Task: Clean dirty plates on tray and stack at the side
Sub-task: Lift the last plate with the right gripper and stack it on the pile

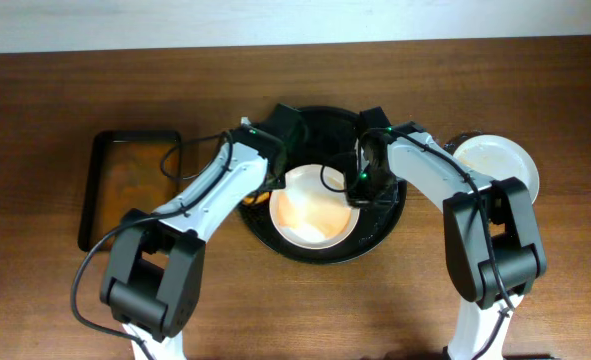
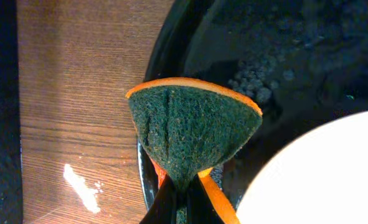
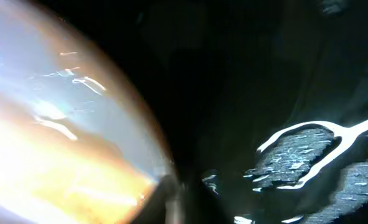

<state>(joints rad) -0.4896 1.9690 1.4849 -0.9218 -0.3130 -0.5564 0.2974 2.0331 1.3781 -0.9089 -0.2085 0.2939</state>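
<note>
Overhead view: black round tray (image 1: 327, 128) is sitting at table (image 1: 55, 90) centre, with one white plate (image 1: 318, 212) lying inside it toward the near rim. The plate's middle is showing an orange-tinted patch. A second white plate (image 1: 503, 160) is resting on the bare wood to the right of the tray, apart from it and partly covered by the right arm; I cannot tell whether more plates are lying under it. A rectangular tray (image 1: 97, 190) holding brownish liquid is standing at the left, well apart from the round tray.

Left wrist view: left gripper (image 2: 184, 204) is pinching a folded sponge (image 2: 193, 127), jaws closed on its lower end. The dark green scouring face is pointing at the camera, with an orange edge running along the top. The sponge is hanging over the tray's left rim (image 2: 162, 59), just beside the plate's edge (image 2: 320, 177); contact with the plate is not discernible. A small white smear (image 2: 79, 185) is showing on the wood beside the tray.

Right wrist view: blurred. The plate (image 3: 59, 124) is filling the left half, and the wet, glinting tray floor (image 3: 296, 155) is filling the right. Overhead, the right gripper (image 1: 361, 188) is sitting at the plate's right edge; whether its jaws are clamping the rim cannot be determined.
</note>
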